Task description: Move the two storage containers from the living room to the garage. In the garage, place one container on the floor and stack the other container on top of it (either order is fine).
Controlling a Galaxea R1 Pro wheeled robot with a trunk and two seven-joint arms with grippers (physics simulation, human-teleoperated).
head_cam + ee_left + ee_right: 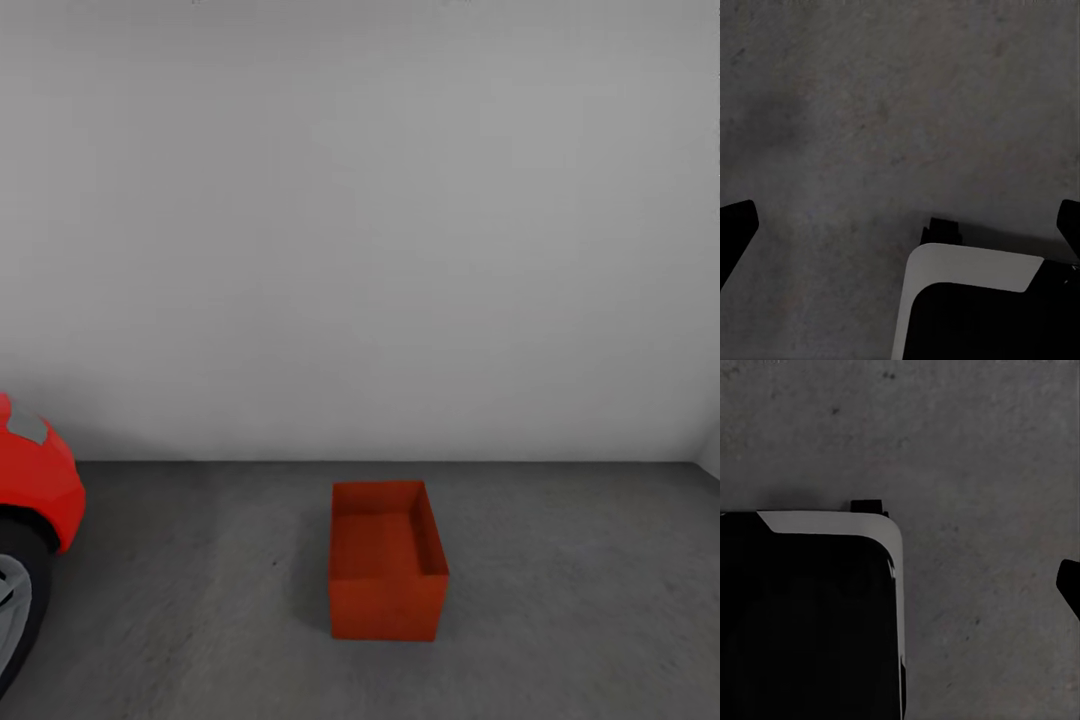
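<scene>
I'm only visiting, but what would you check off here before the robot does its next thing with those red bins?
1. One storage container on the garage floor: ok.
2. Second container stacked on it: not ok, nothing rests on top.
3. Container upright, opening upward: ok.
4. Space between container and red car: ok, they stand apart.
5. Left gripper empty: ok, fingers wide apart over bare concrete.
6. Right gripper state: cannot tell, just one fingertip visible.

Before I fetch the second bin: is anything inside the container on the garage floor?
The storage container looks empty: its far inner walls and part of the bottom show bare. The near wall hides the front strip of the bottom.
</scene>
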